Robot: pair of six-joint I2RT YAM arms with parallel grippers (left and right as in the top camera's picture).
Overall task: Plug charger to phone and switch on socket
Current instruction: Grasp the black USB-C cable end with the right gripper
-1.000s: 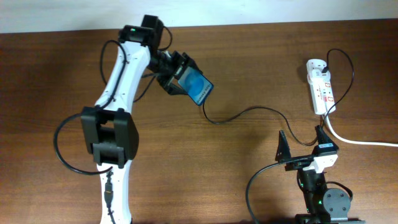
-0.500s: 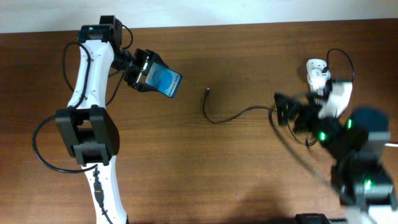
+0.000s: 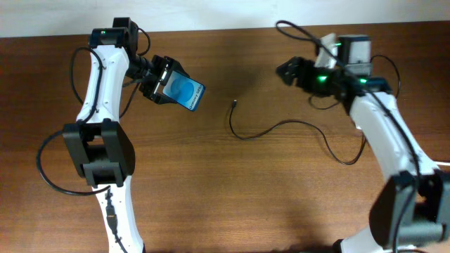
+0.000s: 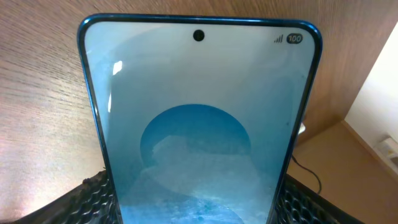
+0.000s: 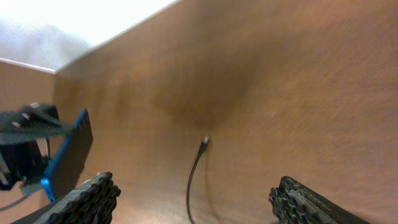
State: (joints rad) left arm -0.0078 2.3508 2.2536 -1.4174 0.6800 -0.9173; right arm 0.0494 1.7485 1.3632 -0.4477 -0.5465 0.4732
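My left gripper (image 3: 160,83) is shut on the phone (image 3: 185,92) and holds it tilted above the table at the back left. The phone's blue screen fills the left wrist view (image 4: 196,118), with the gripper (image 4: 196,208) on its lower end. The charger's plug tip (image 3: 233,104) lies free on the table to the phone's right, and its thin black cable (image 3: 281,125) curves away to the right. My right gripper (image 3: 287,70) is open and empty, above the table right of the tip. In the right wrist view (image 5: 199,202) the tip (image 5: 204,144) lies ahead between the fingers. The socket is hidden under my right arm.
The brown wooden table (image 3: 232,190) ends at a pale wall (image 3: 211,14) at the back. My right arm (image 3: 383,130) reaches over the back right corner. The phone shows edge-on at the left of the right wrist view (image 5: 68,155).
My left arm carried the phone left, away from the plug tip, then held still. My right arm swung from the front right up to the back right, now covering the socket.
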